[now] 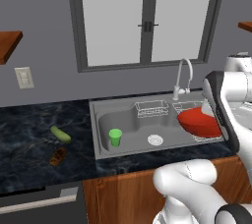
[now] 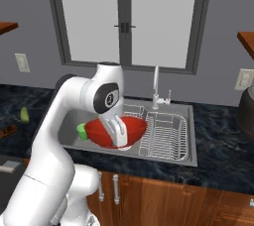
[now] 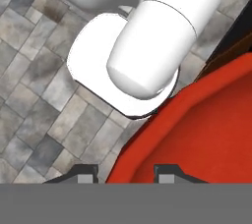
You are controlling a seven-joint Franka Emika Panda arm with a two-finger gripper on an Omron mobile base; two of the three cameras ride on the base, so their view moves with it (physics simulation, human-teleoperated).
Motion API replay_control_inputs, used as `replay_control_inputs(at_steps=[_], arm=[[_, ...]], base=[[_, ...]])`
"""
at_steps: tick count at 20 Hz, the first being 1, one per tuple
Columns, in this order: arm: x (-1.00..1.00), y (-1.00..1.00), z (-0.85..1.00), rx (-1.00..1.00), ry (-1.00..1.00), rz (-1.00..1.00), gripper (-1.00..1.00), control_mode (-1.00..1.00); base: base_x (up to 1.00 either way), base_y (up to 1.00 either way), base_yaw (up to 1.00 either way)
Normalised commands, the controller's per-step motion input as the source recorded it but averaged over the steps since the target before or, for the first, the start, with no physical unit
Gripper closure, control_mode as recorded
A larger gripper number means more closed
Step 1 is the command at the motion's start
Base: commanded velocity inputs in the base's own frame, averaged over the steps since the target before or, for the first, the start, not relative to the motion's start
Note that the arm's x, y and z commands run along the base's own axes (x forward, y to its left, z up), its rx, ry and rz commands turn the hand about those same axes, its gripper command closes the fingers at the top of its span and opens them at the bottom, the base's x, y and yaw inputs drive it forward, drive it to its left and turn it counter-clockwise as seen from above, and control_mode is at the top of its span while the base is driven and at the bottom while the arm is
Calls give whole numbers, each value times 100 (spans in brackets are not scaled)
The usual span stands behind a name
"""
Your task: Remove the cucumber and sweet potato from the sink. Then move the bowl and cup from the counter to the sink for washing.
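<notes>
Now the gripper (image 3: 123,175) holds the red bowl (image 1: 199,122) by its rim, with one finger tip on each side of the thin wall. The jaws are set narrow, just wide enough to pinch that rim. The bowl hangs tilted in the air over the sink (image 1: 103,125), at about 3 o'clock in the left base view, above the wire dish rack (image 2: 166,136). It looks tilted because it is held by one edge only, so the heavy side droops.

The green cup (image 1: 115,137) stands upright on the sink floor at about 9 o'clock from the round white drain (image 1: 155,140). So the cup seems to be done.

The cucumber (image 1: 60,134) lies on the dark counter (image 1: 29,134), well apart from the sink at its 9 o'clock side. The sweet potato (image 1: 57,156) lies near the cucumber, at about 6 o'clock from it. Both are out of the sink, so that part looks finished too.

I think the bowl is the last thing left. It likely needs to go down into the basin, clear of the cup, so it does not knock it over.
</notes>
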Motion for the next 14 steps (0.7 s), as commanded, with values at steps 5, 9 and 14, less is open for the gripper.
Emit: replay_control_inputs(at_steps=[5, 9, 14], arm=[[3, 19, 3, 9, 15, 9, 100, -100], [4, 16, 4, 11, 10, 10, 100, -100], [10, 12, 3, 12, 8, 10, 100, -100]], base=[[0, 0, 0], [0, 0, 0], [0, 0, 0]])
